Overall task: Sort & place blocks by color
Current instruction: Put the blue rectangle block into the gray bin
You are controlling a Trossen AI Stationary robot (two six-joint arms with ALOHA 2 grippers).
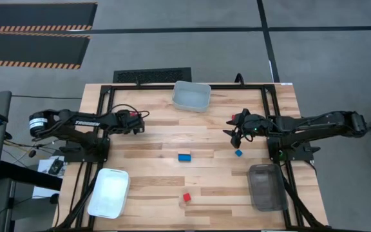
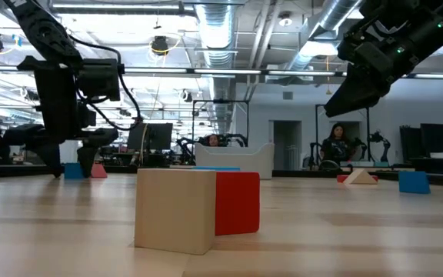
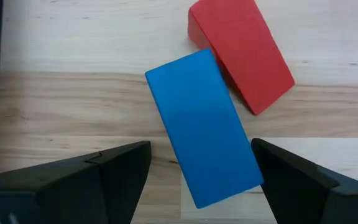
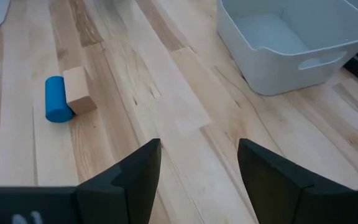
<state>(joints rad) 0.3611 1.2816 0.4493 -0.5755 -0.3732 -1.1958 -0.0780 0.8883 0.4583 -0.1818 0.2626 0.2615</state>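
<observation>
My left end effector [image 3: 201,180] hangs spread above the blue block [image 3: 202,127], one finger on either side of it, lined up for a pinch. A red wedge [image 3: 244,53] touches its far corner, so I judge a clean close matters. My right end effector [image 4: 197,165] waits spread over bare table [image 4: 185,118], a pale bin [image 4: 291,43] ahead, a blue cylinder [image 4: 56,99] and tan block [image 4: 79,90] off to one side.

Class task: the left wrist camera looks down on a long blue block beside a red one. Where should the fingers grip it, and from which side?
Judging by its pose, grip the blue block across its two long faces near the free end, from above; the red block touches the other end.
</observation>
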